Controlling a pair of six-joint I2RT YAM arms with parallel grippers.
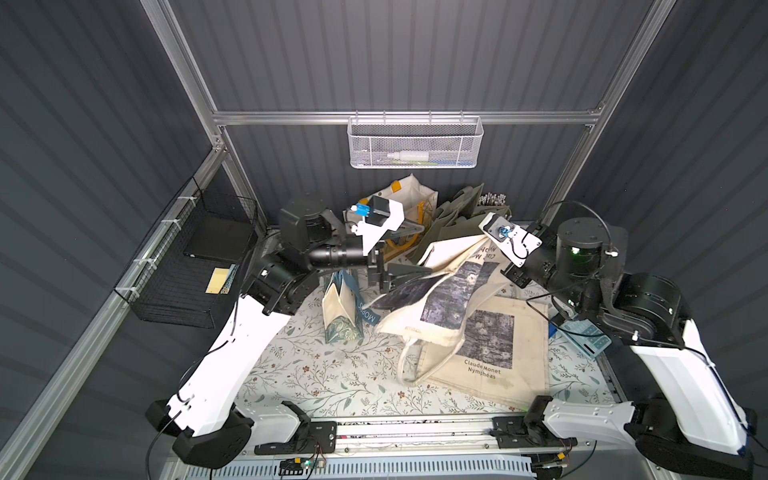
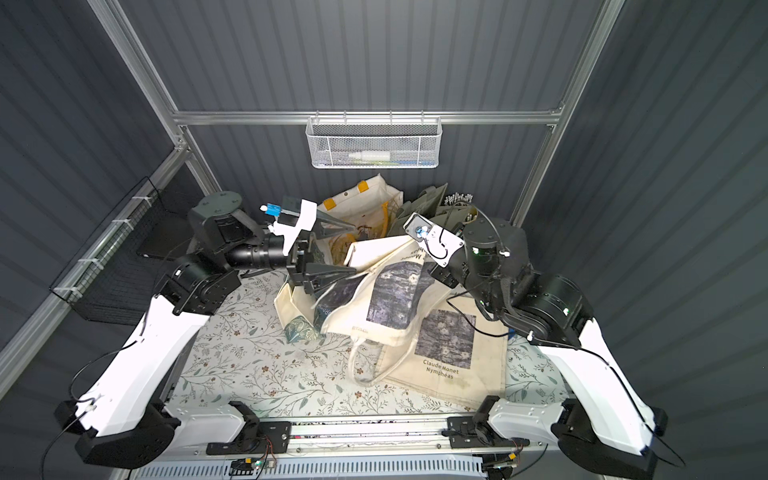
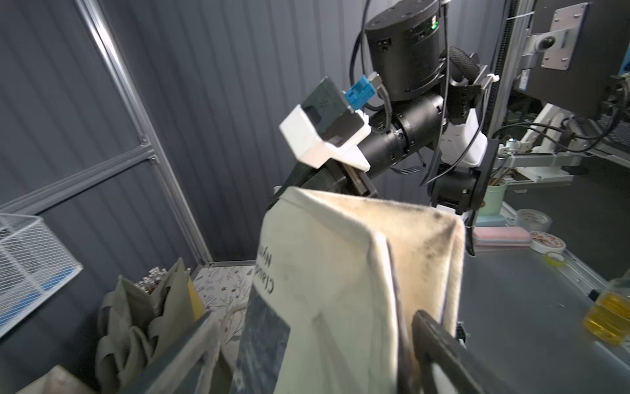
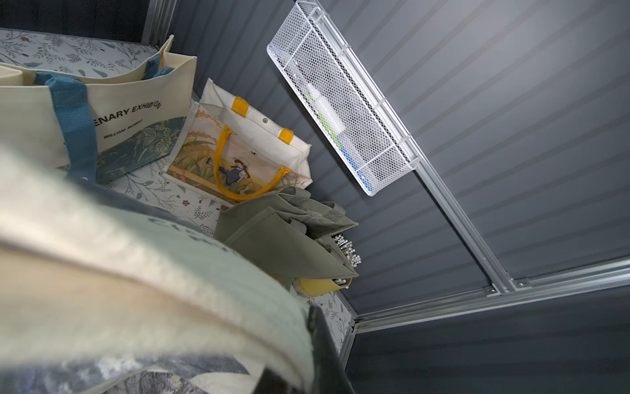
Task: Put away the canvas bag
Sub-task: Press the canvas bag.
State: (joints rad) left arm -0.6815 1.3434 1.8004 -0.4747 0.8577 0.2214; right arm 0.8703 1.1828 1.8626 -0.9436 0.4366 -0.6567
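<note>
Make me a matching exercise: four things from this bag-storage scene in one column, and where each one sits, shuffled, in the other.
Things
1. lifted cream tote
2. white mesh basket
3. yellow-handled bag
4. flat Monet tote

Places
A. hangs from the back rail
B. lies flat on the floral mat
C. stands at the back wall
D. raised off the mat, its top pinched by the right gripper

Pairs: 1-D, 2-A, 3-C, 4-B
</note>
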